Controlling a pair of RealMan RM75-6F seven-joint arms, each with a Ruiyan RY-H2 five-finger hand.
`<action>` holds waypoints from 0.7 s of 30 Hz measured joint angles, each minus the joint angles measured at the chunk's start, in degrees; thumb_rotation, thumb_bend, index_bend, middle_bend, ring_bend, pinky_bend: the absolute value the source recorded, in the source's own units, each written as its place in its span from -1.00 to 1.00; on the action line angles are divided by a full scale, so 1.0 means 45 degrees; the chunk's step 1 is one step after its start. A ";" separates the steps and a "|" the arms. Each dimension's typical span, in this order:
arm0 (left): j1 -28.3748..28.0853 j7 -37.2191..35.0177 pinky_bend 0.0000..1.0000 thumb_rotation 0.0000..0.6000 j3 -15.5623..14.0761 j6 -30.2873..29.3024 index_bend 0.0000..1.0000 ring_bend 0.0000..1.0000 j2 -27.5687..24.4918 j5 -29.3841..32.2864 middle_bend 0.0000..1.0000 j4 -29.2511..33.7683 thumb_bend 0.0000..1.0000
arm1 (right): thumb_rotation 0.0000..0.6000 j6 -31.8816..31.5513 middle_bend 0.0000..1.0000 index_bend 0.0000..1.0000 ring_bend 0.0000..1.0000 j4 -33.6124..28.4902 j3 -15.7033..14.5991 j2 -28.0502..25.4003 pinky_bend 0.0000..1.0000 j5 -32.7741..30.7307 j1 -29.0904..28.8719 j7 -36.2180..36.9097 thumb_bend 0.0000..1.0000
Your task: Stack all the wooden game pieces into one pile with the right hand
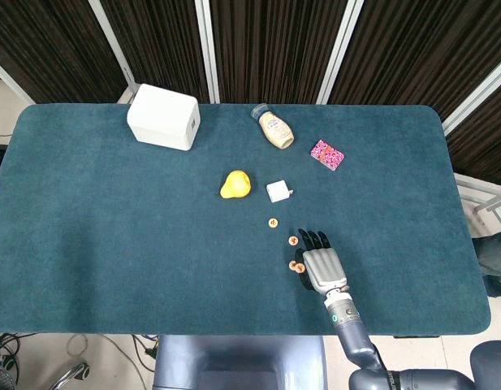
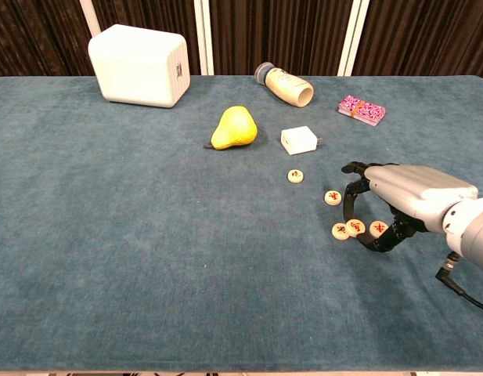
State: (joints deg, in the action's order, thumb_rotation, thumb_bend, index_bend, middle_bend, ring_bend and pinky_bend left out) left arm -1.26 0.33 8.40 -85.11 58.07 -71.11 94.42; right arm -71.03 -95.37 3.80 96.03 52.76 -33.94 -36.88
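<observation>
Several round wooden game pieces with red marks lie on the blue table. One piece [image 2: 296, 176] lies near the white block, another [image 2: 333, 197] sits a little right of it. My right hand [image 2: 398, 202] hovers low over the near group and pinches a piece [image 2: 355, 228] between thumb and a fingertip [image 2: 348, 205]. That held piece leans against or partly over a piece on the cloth [image 2: 339, 231]. A further piece [image 2: 378, 228] lies under the palm. In the head view the right hand [image 1: 321, 266] covers part of this group [image 1: 296, 266]. The left hand shows in neither view.
A yellow pear [image 2: 234, 128] and a small white block [image 2: 300, 140] lie beyond the pieces. A white box [image 2: 138, 65], a lying bottle [image 2: 286, 84] and a pink packet [image 2: 361, 110] sit along the far side. The table's near edge [image 1: 234, 331] is well behind the hand.
</observation>
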 measured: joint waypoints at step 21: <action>-0.0004 0.0017 -0.85 1.00 0.0018 0.0014 -1.00 -1.00 0.0000 0.0037 -1.00 0.0013 -0.81 | 1.00 0.0374 -1.00 -0.12 -1.00 0.0582 0.0405 0.0592 -1.00 -0.0419 -0.0049 -0.0571 -0.11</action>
State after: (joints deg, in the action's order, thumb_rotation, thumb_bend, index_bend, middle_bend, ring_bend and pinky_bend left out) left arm -1.27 0.40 8.48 -85.04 58.08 -70.94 94.48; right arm -69.35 -92.76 5.62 98.69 50.88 -34.16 -39.45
